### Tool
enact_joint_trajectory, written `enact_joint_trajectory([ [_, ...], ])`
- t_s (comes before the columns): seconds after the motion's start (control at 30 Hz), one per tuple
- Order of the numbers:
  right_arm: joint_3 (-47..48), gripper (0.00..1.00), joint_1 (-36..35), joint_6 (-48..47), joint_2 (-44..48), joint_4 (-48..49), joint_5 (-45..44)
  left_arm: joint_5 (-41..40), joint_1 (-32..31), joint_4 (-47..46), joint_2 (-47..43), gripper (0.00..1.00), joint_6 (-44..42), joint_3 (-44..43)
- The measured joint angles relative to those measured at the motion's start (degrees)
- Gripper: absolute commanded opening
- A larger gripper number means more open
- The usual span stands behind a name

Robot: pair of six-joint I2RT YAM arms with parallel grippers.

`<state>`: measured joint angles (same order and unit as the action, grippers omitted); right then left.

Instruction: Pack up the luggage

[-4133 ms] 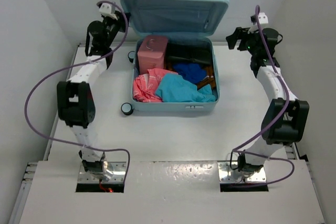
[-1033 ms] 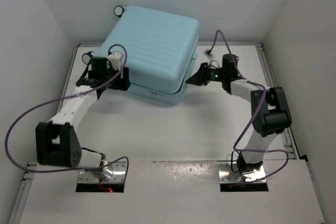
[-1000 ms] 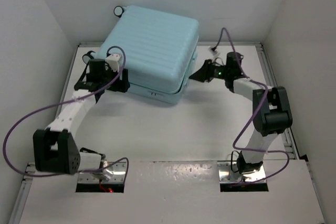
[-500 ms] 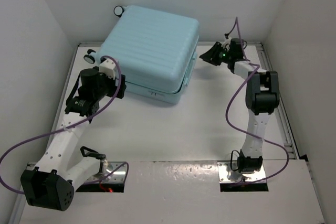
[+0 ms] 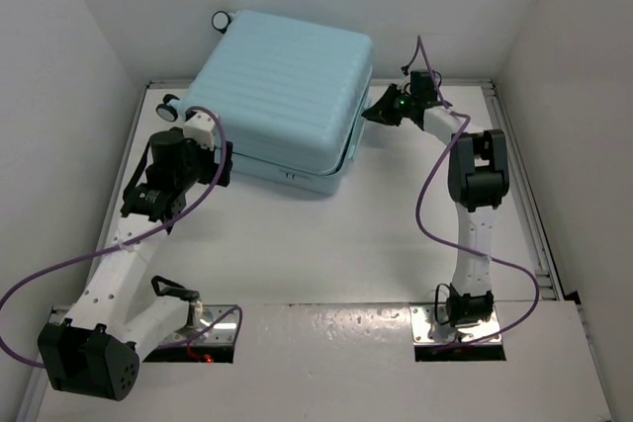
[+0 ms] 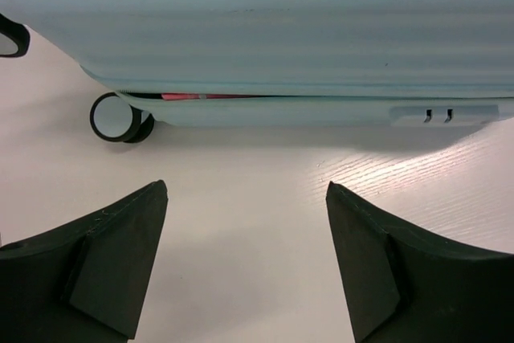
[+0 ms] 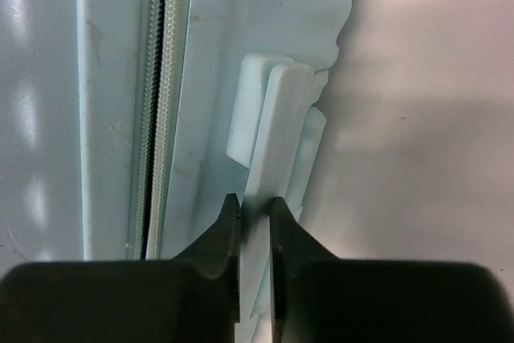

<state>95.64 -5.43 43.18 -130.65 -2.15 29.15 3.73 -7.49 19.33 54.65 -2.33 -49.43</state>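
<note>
Right tool (image 7: 254,206) pinching side handle (image 7: 281,118) on luggage (image 5: 287,86); left tool (image 6: 246,190) spread near luggage front. We'd tuck pink cloth (image 6: 189,96) into seam before zipping.

luggage (image 5: 287,91) lies on table (image 5: 316,244), behind left claw (image 6: 245,192).

2 white arms (image 5: 124,256) — black joints (image 5: 473,170), purple cables (image 5: 417,210).

Luggage (image 5: 287,81): pale aqua-blue shell, ribbed in even parallel ridges.
Wheel (image 6: 116,116): black.
Cloth (image 6: 201,96): pink-red, between the shell halves.
Zip (image 7: 157,78): pale teeth on pale aqua tape.
Handle (image 7: 273,118): plain pale aqua.
Left tool (image 6: 245,190): matt black.
Right tool (image 7: 254,200): black.
Cables (image 5: 418,210): purple.
Counter (image 5: 326,244): white, faint grain.
</note>
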Motion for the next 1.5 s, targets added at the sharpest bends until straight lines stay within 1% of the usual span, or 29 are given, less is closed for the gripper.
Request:
enact_joint_trajectory([
  [0.03,0.61,0.0,0.07,-0.24,-0.04,-0.74,-0.48,-0.33,0.0,0.2,0.0,0.86,0.0,0.0],
  [0.13,0.57,0.0,-0.26,-1.18,0.37,-1.25,-2.05,-2.08,0.0,1.11,-0.02,0.86,0.07,0.0],
  [0.2,-2.21,0.0,-0.5,-1.49,1.99,0.76,-3.37,-3.61,0.63,2.01,0.0,0.86,1.2,0.0],
  [0.3,-12.02,0.0,-1.44,-2.25,7.3,9.18,-6.27,-6.49,3.85,4.74,0.92,0.86,4.96,-0.81],
  [0.37,-18.95,0.0,-2.25,-2.84,11.91,11.58,-7.63,-7.65,7.54,5.95,1.66,0.87,7.78,-1.14],
  [0.5,-32.44,0.0,-4.48,-3.76,22.27,13.14,-8.7,-8.55,13.97,7.69,1.64,0.92,12.46,-1.14],
  [0.6,-40.04,0.0,-7.52,-6.27,30.62,10.73,-7.96,-8.74,16.61,8.22,1.77,0.92,14.6,-1.22],
  [0.63,-42.62,0.06,-9.35,-8.0,33.75,8.44,-7.02,-8.55,17.38,8.59,2.08,0.92,15.17,-1.44],
  [0.67,-45.24,0.15,-11.34,-9.51,36.76,5.97,-5.66,-8.31,17.99,8.68,2.6,0.92,15.63,-1.62],
  [0.7,-47.6,0.37,-13.09,-10.88,39.5,4.09,-4.35,-7.89,18.78,8.81,3.26,0.92,16.2,-1.79],
  [0.73,-50.05,0.46,-14.82,-12.13,42.4,2.25,-2.16,-6.93,19.85,8.92,4.26,0.92,16.76,-1.97],
  [0.77,-51.95,0.51,-15.69,-13.29,45.46,0.52,-0.37,-5.99,20.9,9.05,5.49,0.92,17.29,-2.19],
  [0.8,-53.64,0.52,-15.76,-14.62,49.0,-0.7,1.14,-5.09,21.77,9.05,6.69,0.92,17.81,-2.25],
  [0.83,-55.01,0.5,-14.71,-15.82,53.27,-1.88,2.47,-4.33,22.64,9.18,7.96,0.92,18.38,-2.25],
  [0.9,-55.93,0.43,-9.75,-17.51,61.33,-1.09,4.9,-2.58,23.89,9.55,10.36,0.92,19.78,-2.25],
  [0.93,-55.98,0.35,-6.56,-18.25,64.41,1.01,4.74,-1.79,24.28,9.44,11.39,0.91,20.52,-2.25],
  [0.97,-55.84,0.3,-3.56,-19.28,66.73,3.52,4.13,-0.9,24.63,9.16,12.57,0.9,21.35,-2.25],
  [1.0,-55.19,0.26,-0.76,-20.17,67.17,5.27,2.69,0.13,24.87,8.83,13.64,0.9,22.21,-2.25],
  [1.03,-53.13,0.17,1.99,-21.07,66.29,7.26,0.68,1.07,25.07,8.37,14.71,0.88,23.02,-2.25],
  [1.07,-50.34,0.14,4.24,-21.49,63.3,9.86,-1.7,2.32,25.24,7.65,15.78,0.88,24.02,-2.25],
  [1.13,-42.73,0.13,7.91,-20.59,53.96,13.25,-5.38,4.52,25.46,6.03,17.88,0.88,25.49,-2.21],
  [1.2,-33.64,0.13,11.54,-18.16,41.33,17.49,-7.32,5.86,25.05,4.37,19.23,0.87,26.69,-2.08],
  [1.27,-25.68,0.17,14.01,-15.8,29.97,19.74,-8.04,6.43,24.55,2.8,19.65,0.87,27.36,-1.81],
  [1.3,-20.0,0.21,15.37,-14.1,22.45,19.96,-7.69,6.54,24.24,2.19,19.67,0.87,27.71,-1.68],
  [1.4,-10.49,0.31,16.52,-10.32,9.18,22.01,-5.64,6.82,23.85,0.24,20.37,0.87,29.09,-1.4],
  [1.43,-8.0,0.35,16.55,-9.03,5.11,23.3,-4.61,6.86,23.85,-0.44,20.79,0.87,29.7,-0.92],
  [1.5,-4.09,0.4,16.04,-6.43,-2.16,25.64,-2.34,6.58,24.04,-0.92,21.57,0.87,30.82,0.28],
])
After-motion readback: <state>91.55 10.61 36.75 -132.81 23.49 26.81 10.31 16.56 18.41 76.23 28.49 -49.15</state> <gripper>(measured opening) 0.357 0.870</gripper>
